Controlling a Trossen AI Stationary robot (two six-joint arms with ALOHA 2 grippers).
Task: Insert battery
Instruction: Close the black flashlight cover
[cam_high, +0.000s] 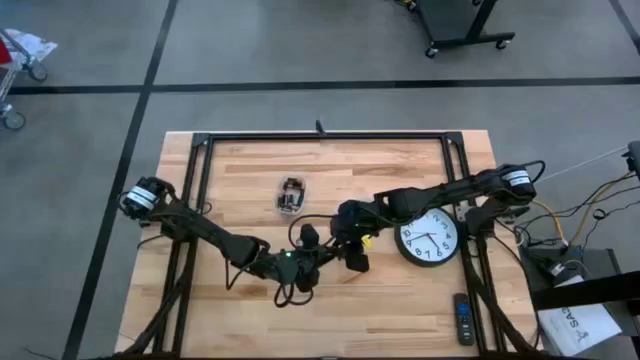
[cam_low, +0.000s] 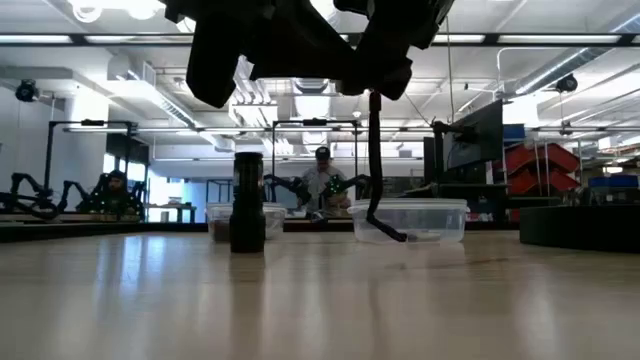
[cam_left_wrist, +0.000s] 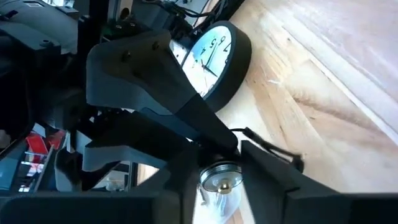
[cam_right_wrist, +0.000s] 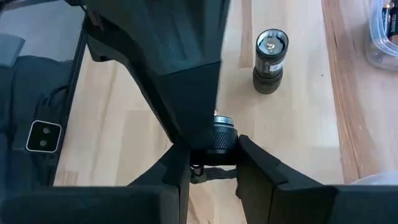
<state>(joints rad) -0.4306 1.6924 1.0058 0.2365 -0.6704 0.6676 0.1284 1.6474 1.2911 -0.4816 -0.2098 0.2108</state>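
Table (cam_high: 400, 300): pale wood planks with visible grain; a black metal frame runs along its edges.
Right gripper (cam_right_wrist: 213, 152): at mid-table in the high view. Its two dark matte fingers pinch a small round cap.
Cap (cam_right_wrist: 219, 138): black ribbed ring with a silvery top. In the left wrist view it shows a shiny metal face.
Left gripper (cam_left_wrist: 214, 168): just left of the right gripper in the high view, brought up to the same cap, which sits between its tips. We cannot tell whether it is gripping.
Flashlight body (cam_right_wrist: 270, 53): short dark cylinder standing upright on the wood near the grippers, bright metal showing at its upper end. The low view has it left of centre.
Tub (cam_right_wrist: 376, 56): clear plastic with rounded corners, in the upper middle of the table in the high view.
Batteries (cam_high: 291, 196): we take the dark and silvery pieces in the tub for these. They lie well apart from both grippers.
Second tub (cam_low: 410, 222): clear, lidded, right of centre in the low view. We cannot read its contents.
Clock (cam_high: 430, 238): round, black rim, white face, lying flat right of the grippers.
Remote (cam_high: 462, 320): slim dark bar at the lower right of the table.
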